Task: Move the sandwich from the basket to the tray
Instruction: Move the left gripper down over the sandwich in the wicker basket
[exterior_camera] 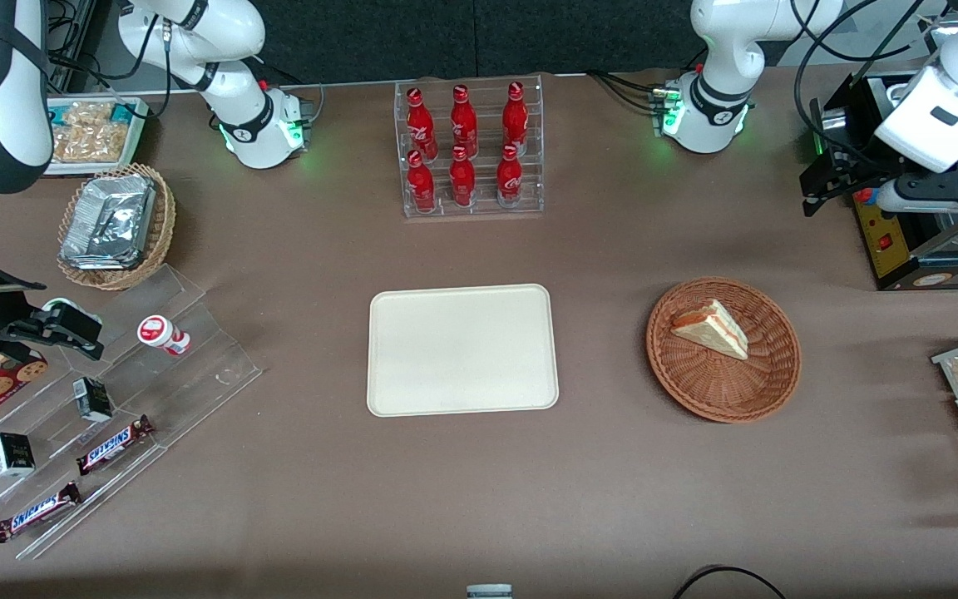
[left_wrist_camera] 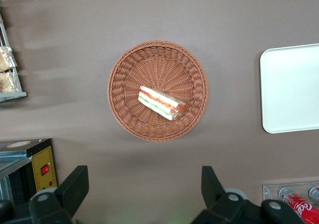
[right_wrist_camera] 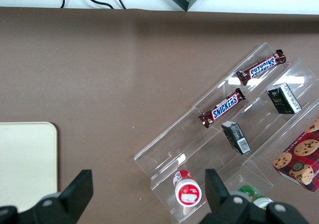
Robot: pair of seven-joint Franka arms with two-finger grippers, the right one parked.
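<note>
Nearest the front camera sits the tray (exterior_camera: 462,349), bare; beside it, toward the working arm's end, the basket (exterior_camera: 723,349) holds the sandwich (exterior_camera: 712,328); soft, light, crushable, so grip gently across the bread faces; farthest, the gripper (left_wrist_camera: 142,194) hangs above the table, fingers spread.

1 small triangular white-bread sandwich (exterior_camera: 712,328) with red and green filling lies in 1 round reddish-brown wicker basket (exterior_camera: 723,391). 1 flat cream rectangular plastic tray (exterior_camera: 461,349) sits on the table. 6 red cola bottles (exterior_camera: 463,146) stand in 1 clear acrylic rack (exterior_camera: 470,208). 2 Snickers bars (exterior_camera: 114,443) and 2 small black cartons (exterior_camera: 93,398) rest on 1 clear stepped rack (exterior_camera: 196,391). 1 tan wicker basket (exterior_camera: 161,229) holds silver foil packs (exterior_camera: 109,220). 1 gripper (left_wrist_camera: 142,194) hangs above the table, fingers apart.
</note>
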